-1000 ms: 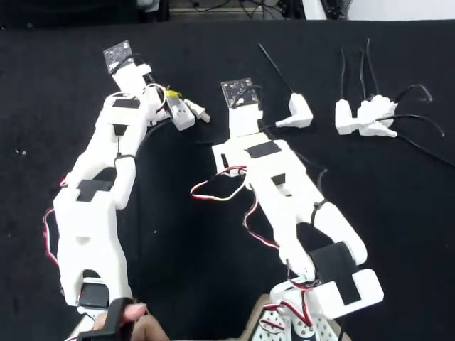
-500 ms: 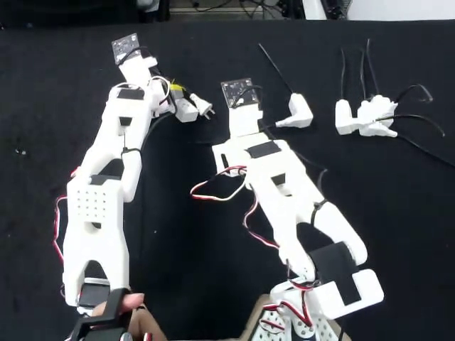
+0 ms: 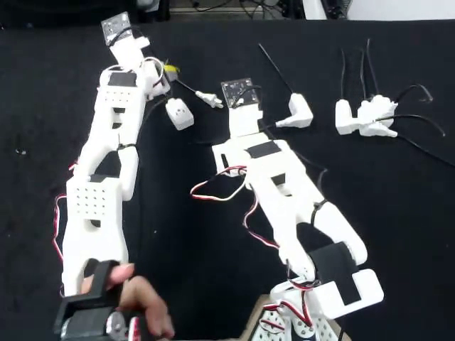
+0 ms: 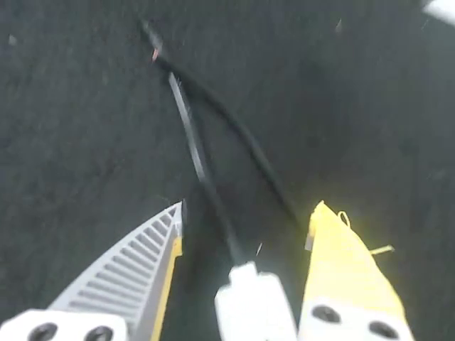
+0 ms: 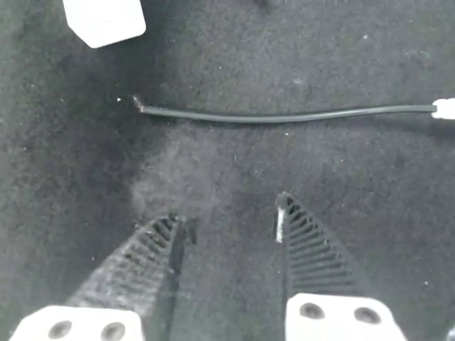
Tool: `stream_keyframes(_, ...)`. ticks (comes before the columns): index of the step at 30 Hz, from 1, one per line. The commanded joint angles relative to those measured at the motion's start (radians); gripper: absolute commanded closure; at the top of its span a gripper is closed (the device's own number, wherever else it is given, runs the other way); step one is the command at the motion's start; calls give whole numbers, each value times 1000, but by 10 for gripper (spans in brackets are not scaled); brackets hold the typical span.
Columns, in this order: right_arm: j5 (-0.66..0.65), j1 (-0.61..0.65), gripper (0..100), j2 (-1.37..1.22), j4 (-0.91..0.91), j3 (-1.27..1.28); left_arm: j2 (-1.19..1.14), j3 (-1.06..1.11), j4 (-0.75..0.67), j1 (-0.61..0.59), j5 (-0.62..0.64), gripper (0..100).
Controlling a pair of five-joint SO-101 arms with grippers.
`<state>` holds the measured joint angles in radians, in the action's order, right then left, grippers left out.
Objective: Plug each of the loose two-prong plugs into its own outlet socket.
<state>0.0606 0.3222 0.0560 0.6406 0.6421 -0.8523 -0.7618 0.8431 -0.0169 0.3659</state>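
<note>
The black counter carries both arms. The left arm stretches toward the far left corner, and the right arm lies mid-counter. The left pincer stands apart, with a white piece, possibly a plug end, low between its fingers and black cords running out from it. The right pincer is partly open over bare cloth, just short of a loose cord. A cluster of white sockets sits far right, with an angled plug near it. Beside the left arm a socket block lies close to a two-prong plug, the two apart.
</note>
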Motion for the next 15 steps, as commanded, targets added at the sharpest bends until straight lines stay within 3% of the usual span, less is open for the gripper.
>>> stream_keyframes(1,-11,8,825,47,-31,-22,-38,-71,-132,-5,25,718)
stream_keyframes(15,-11,6,825,47,-51,-8,-187,-71,-325,2,23,723)
